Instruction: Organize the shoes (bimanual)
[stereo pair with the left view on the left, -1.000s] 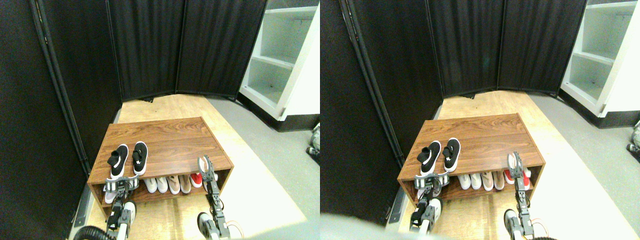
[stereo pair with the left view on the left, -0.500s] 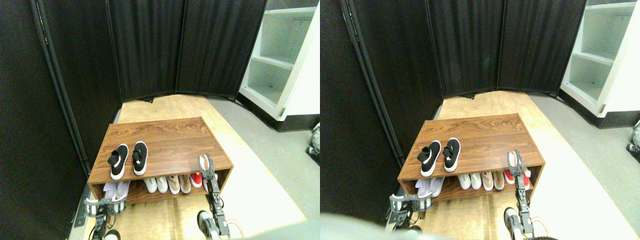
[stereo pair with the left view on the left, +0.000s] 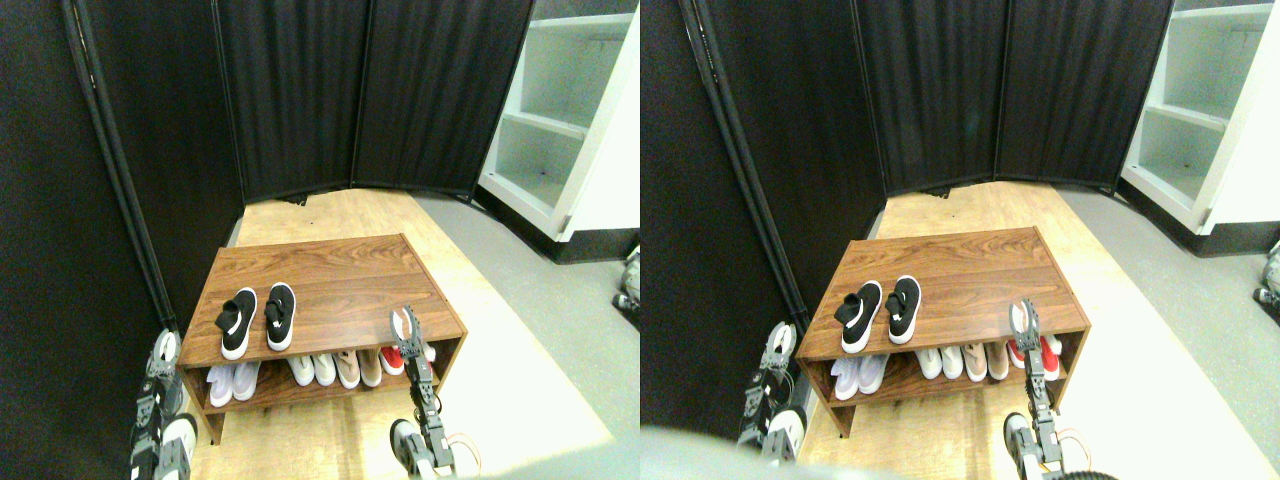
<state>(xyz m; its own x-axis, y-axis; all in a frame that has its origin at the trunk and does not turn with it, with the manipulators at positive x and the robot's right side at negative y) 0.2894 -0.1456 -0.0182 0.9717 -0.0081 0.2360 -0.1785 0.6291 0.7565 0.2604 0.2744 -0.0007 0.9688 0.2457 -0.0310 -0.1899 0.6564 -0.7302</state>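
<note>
Gripper state cannot be told for left gripper or right gripper; both hold nothing, while the black slip-on sneakers sit paired on the wooden shoe rack's top left, so placement appears complete.

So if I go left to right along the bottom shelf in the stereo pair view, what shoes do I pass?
Pale lilac shoes → white shoes → beige shoes → red shoes, partly behind the right arm. The black shoes sit above, on top of the wooden rack.
</note>
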